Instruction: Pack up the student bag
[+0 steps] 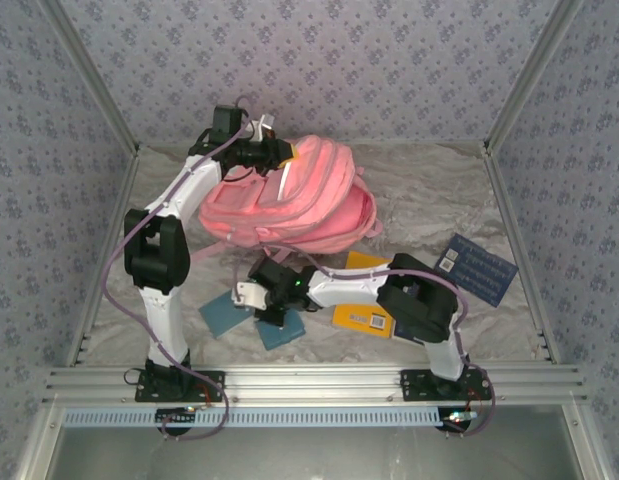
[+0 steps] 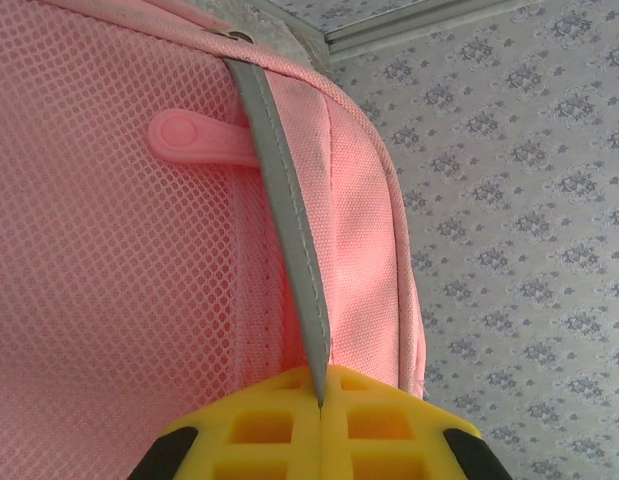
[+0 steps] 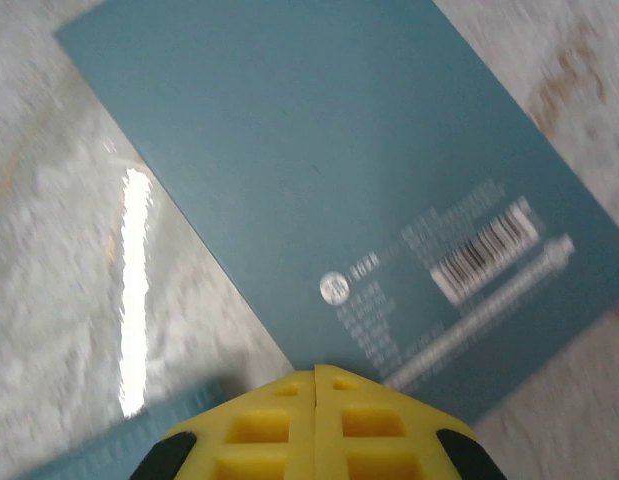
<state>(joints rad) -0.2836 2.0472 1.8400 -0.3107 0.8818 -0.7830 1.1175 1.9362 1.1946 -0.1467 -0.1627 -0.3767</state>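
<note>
The student bag (image 1: 289,195) is a soft pink backpack lying at the back middle of the table. My left gripper (image 1: 286,152) is at the bag's top edge. In the left wrist view its yellow fingers (image 2: 319,400) are shut on a grey stripe (image 2: 284,200) sewn beside the pink mesh (image 2: 109,300). My right gripper (image 1: 267,312) points down over two teal books (image 1: 221,312) in front of the bag. In the right wrist view its jaws (image 3: 315,372) are shut at the edge of a teal book (image 3: 319,190) with a barcode, and I see nothing between them.
A yellow book (image 1: 364,305) lies under my right forearm. A dark blue book (image 1: 476,268) rests at the right. A pink zip pull (image 2: 194,140) lies on the mesh. Patterned walls close in the crinkled white table cover (image 1: 439,200).
</note>
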